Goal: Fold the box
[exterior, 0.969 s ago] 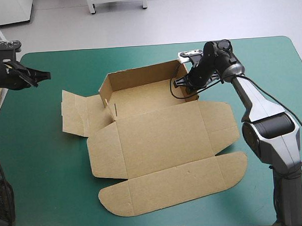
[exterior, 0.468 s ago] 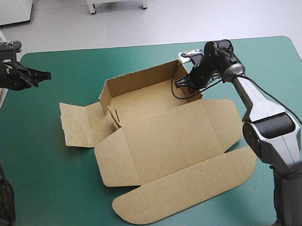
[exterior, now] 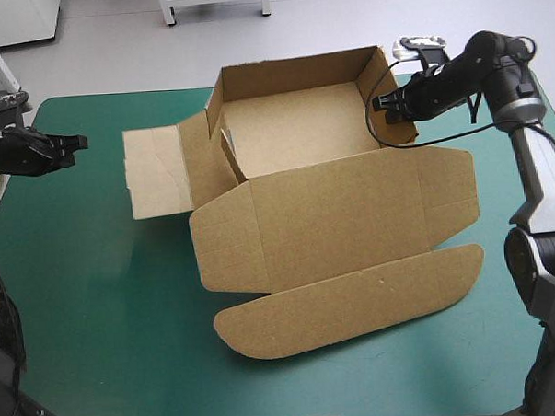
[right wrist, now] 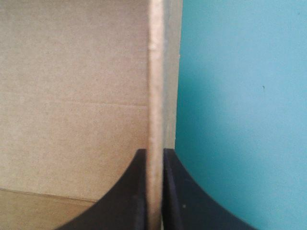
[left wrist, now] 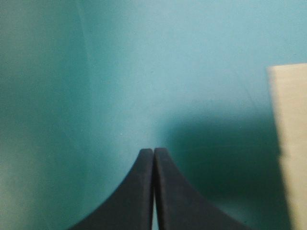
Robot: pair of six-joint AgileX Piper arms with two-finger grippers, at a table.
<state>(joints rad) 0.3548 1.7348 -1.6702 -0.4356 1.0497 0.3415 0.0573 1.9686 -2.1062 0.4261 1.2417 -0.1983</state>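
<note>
A: So, how will the brown cut-board box (exterior: 333, 224) on the middle of the teal-green table (exterior: 97, 299) handle?

B: Light, stiff, bending only at its creases, I judge. It is best held by a wall edge. The black-fingered right gripper (right wrist: 154, 151) pinches the tray's right wall.

A: Anything in it?

B: Nothing. The black-fingered left gripper (left wrist: 154, 150) is closed, empty, near the table's left edge.

Grey floor (exterior: 96, 50); white stand (exterior: 168, 10) beyond the teal-green table (exterior: 97, 299).

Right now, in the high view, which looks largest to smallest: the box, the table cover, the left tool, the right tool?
1. teal-green cover
2. box
3. left tool and right tool: they look alike, so unranked.
</note>
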